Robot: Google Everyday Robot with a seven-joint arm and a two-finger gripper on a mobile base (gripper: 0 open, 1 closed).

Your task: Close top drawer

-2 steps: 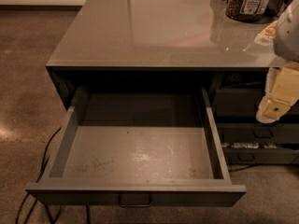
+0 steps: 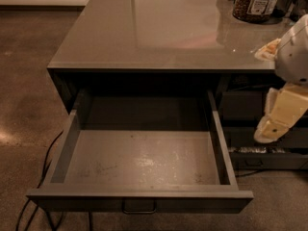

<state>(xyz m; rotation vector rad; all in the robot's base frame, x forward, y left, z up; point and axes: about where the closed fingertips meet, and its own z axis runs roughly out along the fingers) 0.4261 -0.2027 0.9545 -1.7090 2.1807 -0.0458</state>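
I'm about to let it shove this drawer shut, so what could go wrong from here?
The gripper hangs right of the open top drawer, off its front, so swinging across could clip the drawer's side wall. Cables lie on the floor by its left corner; driving closer might snag them.

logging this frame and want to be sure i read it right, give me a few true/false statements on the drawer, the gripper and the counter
1. The top drawer is open. True.
2. A stack of plates lies in the drawer. False: only its scuffed bare floor shows.
3. The gripper is on the drawer's pull. False: it hangs off to the drawer's right, apart from it, higher than the countertop.
4. A jar stands on the countertop at the far right. True.
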